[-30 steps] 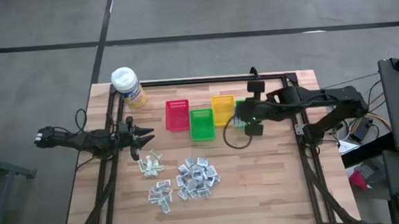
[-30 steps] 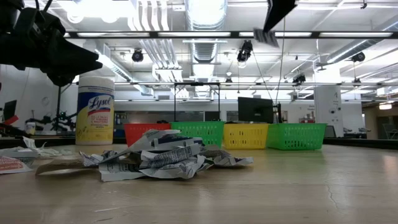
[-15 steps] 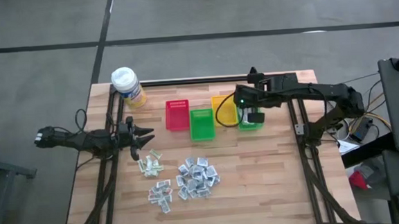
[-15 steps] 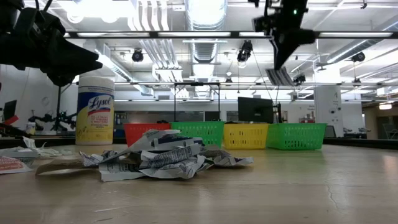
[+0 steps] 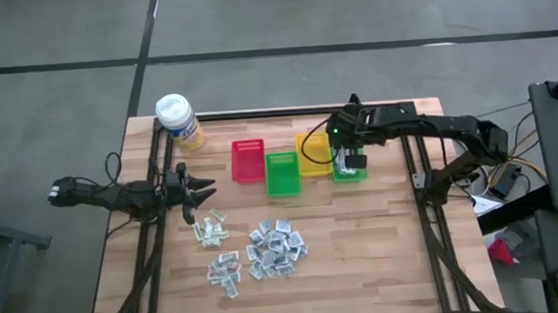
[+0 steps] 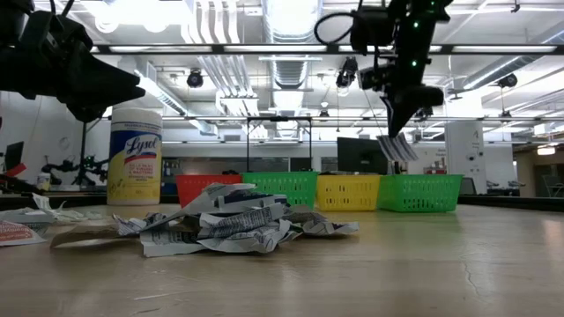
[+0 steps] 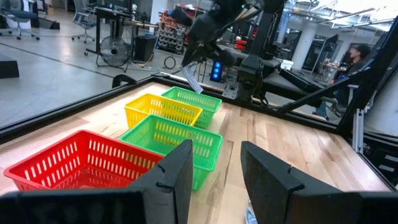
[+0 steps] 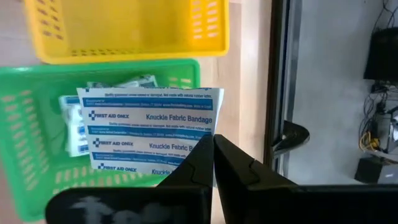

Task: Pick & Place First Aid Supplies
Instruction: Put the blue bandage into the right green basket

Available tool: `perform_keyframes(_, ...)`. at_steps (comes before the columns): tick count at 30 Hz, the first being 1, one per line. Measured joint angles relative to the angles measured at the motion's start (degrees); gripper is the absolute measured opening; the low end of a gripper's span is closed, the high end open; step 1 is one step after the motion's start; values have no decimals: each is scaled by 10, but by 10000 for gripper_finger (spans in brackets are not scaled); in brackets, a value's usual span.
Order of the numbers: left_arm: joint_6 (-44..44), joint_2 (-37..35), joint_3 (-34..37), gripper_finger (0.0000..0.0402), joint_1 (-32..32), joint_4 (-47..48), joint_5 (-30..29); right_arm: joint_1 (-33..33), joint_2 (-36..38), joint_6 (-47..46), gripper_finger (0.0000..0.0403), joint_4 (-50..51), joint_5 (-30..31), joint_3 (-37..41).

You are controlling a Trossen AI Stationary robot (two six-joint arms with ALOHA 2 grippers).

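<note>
My right gripper hangs over the right-hand green bin, shut on a white packet with blue stripes printed "Knuckle Fabric Bandage". In the low view the packet dangles above that bin. More such packets lie inside the bin. Loose first aid supplies lie in heaps on the table's near middle. My left gripper waits open at the table's left, level, with nothing between its fingers. My right gripper pinches the packet between its two fingers at one corner. The fingers come from above, slanting down. The packet hangs tilted below them, lifted clear of the bin and the table.
A red bin, a second green bin and a yellow bin stand in a row left of the right-hand green one. A yellow bottle with a white cap stands at the far left corner. Bare wood lies at the near right.
My right gripper has come down with the packet, from high up to just above the right-hand green bin, swinging toward the table's far edge and tipping further downward. It has stayed shut on the packet.
</note>
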State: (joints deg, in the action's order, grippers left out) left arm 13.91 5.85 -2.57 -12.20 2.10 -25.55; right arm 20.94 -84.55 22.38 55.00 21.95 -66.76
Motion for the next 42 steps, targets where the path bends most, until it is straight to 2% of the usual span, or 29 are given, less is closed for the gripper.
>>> perform_keyframes(5, 0, 0, 0, 131, 0, 0, 0, 27, 0, 4, 8, -16, -38, 28)
perform_keyframes(18, 0, 0, 0, 131, 0, 0, 0, 46, 0, -6, 8, -96, -55, 97)
perform_keyframes(31, 0, 0, 0, 131, 0, 0, 0, 44, 0, 20, 8, -109, -84, 101)
perform_keyframes(42, 0, 0, 0, 131, 0, 0, 0, 44, 0, 17, 8, -108, -85, 101)
